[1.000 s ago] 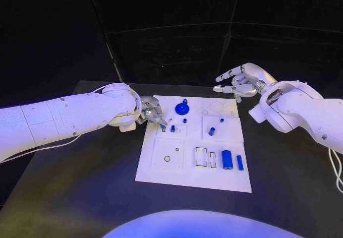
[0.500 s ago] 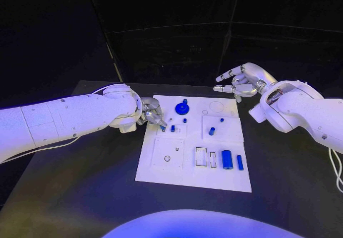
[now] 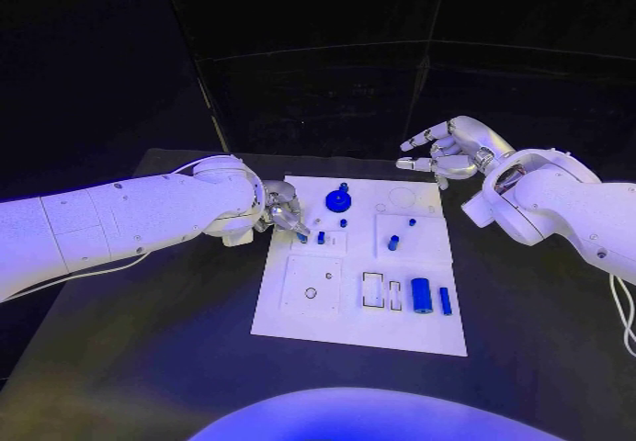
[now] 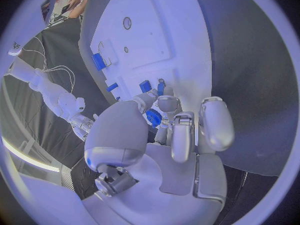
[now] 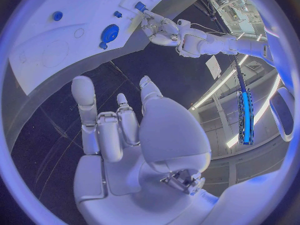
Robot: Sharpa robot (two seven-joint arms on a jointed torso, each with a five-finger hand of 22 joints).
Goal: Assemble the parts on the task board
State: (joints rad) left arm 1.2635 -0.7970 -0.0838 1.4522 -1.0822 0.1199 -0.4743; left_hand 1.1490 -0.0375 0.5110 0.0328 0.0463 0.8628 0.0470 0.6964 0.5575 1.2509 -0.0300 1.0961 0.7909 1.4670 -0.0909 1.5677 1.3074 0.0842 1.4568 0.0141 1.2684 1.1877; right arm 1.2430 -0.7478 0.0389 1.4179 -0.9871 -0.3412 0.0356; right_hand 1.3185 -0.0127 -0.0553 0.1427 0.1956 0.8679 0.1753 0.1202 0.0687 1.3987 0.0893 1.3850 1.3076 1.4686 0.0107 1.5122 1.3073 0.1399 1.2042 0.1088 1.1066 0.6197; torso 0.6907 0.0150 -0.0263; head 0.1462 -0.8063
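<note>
The white task board (image 3: 324, 317) lies in the middle of the black table. My left hand (image 3: 279, 214) hovers over its far left corner and pinches a small blue part (image 3: 302, 237) at its fingertips, low over the board. That part (image 4: 160, 87) sits just beyond the fingertips (image 4: 166, 102) in the left wrist view, next to another small blue peg (image 4: 145, 86). A blue knob (image 3: 338, 199) stands on the board beside this hand. My right hand (image 3: 447, 152) is raised beyond the board's far right corner, fingers apart, holding nothing. My left hand (image 5: 156, 25) also shows in the right wrist view.
Small blue pegs (image 3: 392, 243) stand further right on the board. A larger blue cylinder (image 3: 420, 295) and a slimmer one (image 3: 444, 300) lie near its right edge beside two white frames (image 3: 372, 289). A square plate with a small hole (image 3: 309, 294) lies on the near left.
</note>
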